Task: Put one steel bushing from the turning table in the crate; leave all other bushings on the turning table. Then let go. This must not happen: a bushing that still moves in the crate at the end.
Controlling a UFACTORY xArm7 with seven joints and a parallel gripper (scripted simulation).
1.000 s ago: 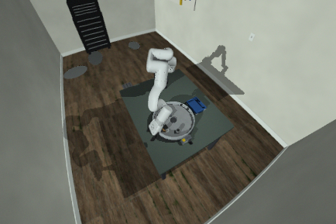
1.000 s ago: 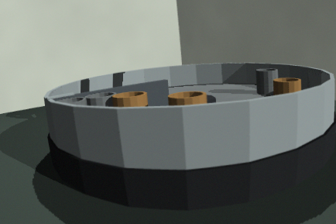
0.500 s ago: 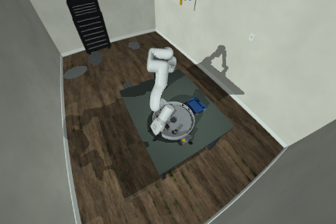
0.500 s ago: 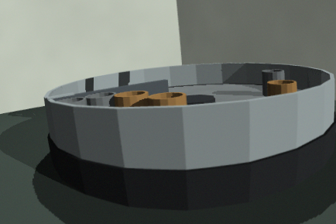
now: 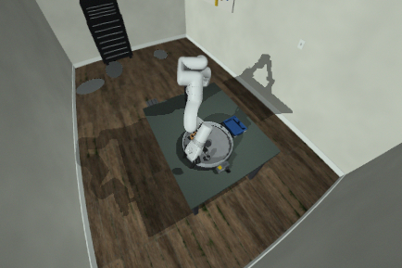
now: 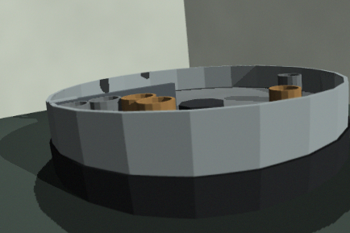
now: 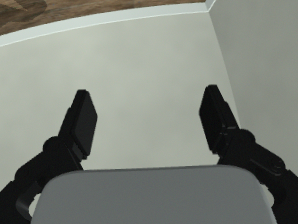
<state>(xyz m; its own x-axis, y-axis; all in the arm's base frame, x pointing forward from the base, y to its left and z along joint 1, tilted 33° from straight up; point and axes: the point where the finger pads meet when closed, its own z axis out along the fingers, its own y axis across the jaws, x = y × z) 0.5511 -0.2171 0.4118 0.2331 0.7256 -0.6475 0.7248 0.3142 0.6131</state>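
The turning table [image 5: 229,146] [image 6: 226,143] is a round grey tray with a raised wall. In the exterior view, steel bushings [image 6: 289,79] [image 6: 104,102] stand at its right back and left front; another steel rim [image 6: 77,104] shows at the far left. Orange bushings [image 6: 139,99] [image 6: 157,103] [image 6: 285,93] stand close by these. The blue crate [image 5: 234,125] is beside the turning table; its inside is too small to judge. My gripper [image 5: 192,159] [image 7: 147,100] is open and empty, over the turning table's left front edge. Its height above the bushings cannot be told.
A dark hub [image 6: 202,104] is in the middle of the turning table, with a thin grey divider [image 6: 161,90] at the left. A small grey device with a yellow top [image 5: 219,168] sits just outside the rim on the green table [image 5: 208,188]. The wrist view shows wall and floor.
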